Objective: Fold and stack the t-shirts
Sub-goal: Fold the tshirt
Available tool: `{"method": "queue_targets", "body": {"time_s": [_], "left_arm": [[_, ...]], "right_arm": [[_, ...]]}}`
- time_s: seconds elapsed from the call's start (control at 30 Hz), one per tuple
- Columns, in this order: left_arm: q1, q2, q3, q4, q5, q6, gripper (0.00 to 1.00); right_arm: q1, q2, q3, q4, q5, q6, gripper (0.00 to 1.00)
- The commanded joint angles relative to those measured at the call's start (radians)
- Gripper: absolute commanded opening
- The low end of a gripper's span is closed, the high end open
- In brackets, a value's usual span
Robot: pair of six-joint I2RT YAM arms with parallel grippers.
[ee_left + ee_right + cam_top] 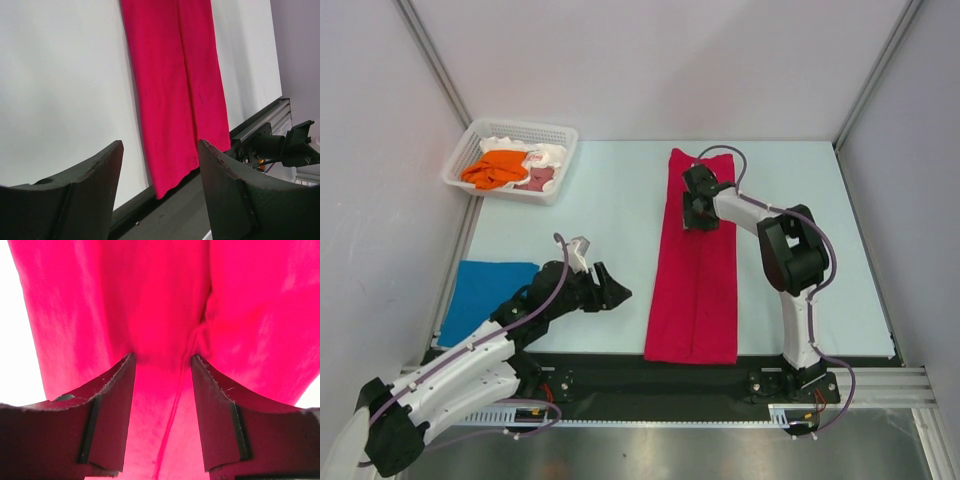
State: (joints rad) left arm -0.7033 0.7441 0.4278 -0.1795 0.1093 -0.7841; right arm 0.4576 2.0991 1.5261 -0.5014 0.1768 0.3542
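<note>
1. Two tools are at work on one garment: the crimson-red t-shirt (695, 290) lies on the worktop (610, 190) as a long narrow strip, running from the far side to the near edge, right of centre. Its sides appear already folded in, so the likely next step is folding it end over end.
2. The right tool (162, 360) is down on the far part of that strip. That is a sensible place to take hold of the far end and bring it toward the near end.
3. Its jaws stand partly apart, tips pressed into the red cloth. A small pucker sits by one fingertip, but no fold is clamped between them.
4. The left tool (160, 145) hangs over bare worktop left of the strip's near end, probably waiting to pin or help there. Its jaws are apart and hold nothing.
5. The folded blue t-shirt (485, 295) lies flat at the near left, seemingly the base of the stack.
6. The white lattice basket (525, 125) at the far left holds the orange t-shirt (498, 168), with white and pink ones beside it, awaiting folding.
</note>
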Motion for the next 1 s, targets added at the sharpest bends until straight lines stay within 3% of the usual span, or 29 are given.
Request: {"method": "queue_targets", "body": {"time_s": [0.0, 0.63, 0.8, 0.97], "left_arm": [[0.013, 0.02, 0.026, 0.06, 0.009, 0.028, 0.67], [0.059, 0.199, 0.072, 0.149, 0.111, 0.075, 0.68], [0.059, 0.313, 0.048, 0.235, 0.205, 0.043, 0.68], [0.025, 0.4, 0.005, 0.318, 0.236, -0.007, 0.66]], "right_arm": [[-0.014, 0.119, 0.074, 0.072, -0.025, -0.023, 0.53], [-0.043, 0.318, 0.365, -0.011, -0.082, -0.037, 0.51], [-0.022, 0.199, 0.338, -0.031, -0.057, -0.049, 0.53], [0.001, 0.001, 0.203, -0.055, -0.042, -0.054, 0.56]]}}
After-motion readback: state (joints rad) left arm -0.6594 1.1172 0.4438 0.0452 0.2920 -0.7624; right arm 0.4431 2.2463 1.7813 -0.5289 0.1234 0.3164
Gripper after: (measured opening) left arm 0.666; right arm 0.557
